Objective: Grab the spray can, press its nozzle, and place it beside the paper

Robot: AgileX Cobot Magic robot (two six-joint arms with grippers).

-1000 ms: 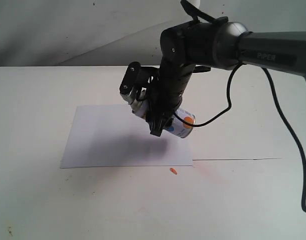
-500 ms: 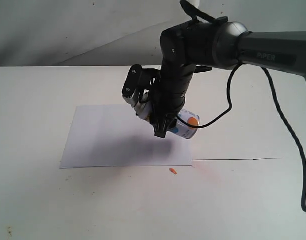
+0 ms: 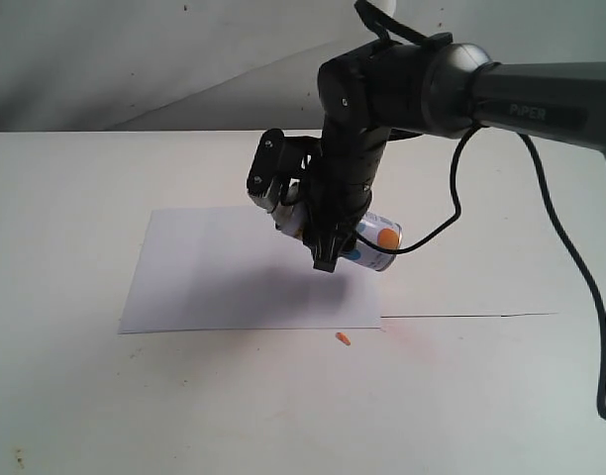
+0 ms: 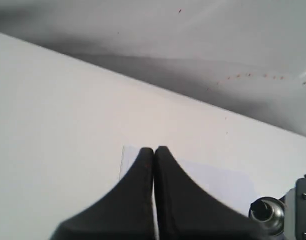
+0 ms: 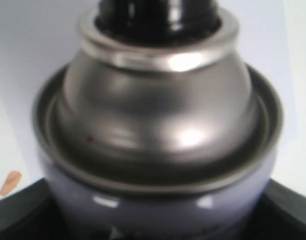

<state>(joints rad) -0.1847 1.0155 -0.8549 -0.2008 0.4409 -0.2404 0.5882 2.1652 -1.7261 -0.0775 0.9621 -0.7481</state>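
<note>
My right gripper (image 3: 318, 230) is shut on the spray can (image 3: 375, 241) and holds it tilted in the air over the right part of the paper (image 3: 214, 272). The can's domed metal top (image 3: 286, 216) points left and its dotted base points right. In the right wrist view the can (image 5: 158, 125) fills the frame, with black fingers (image 5: 18, 212) at both sides of its body. My left gripper (image 4: 154, 149) is shut on nothing, away from the can. Past it I see the paper (image 4: 213, 180) and the can's top (image 4: 267, 212).
A small orange speck (image 3: 343, 338) lies on the white table just in front of the paper's right corner. A black cable (image 3: 580, 287) hangs from the right arm at the right side. A curling white backdrop (image 3: 135, 69) rises behind the table.
The right gripper has shifted slightly right and up with the can, and the can's tilt has changed a little. The paper has not moved.
</note>
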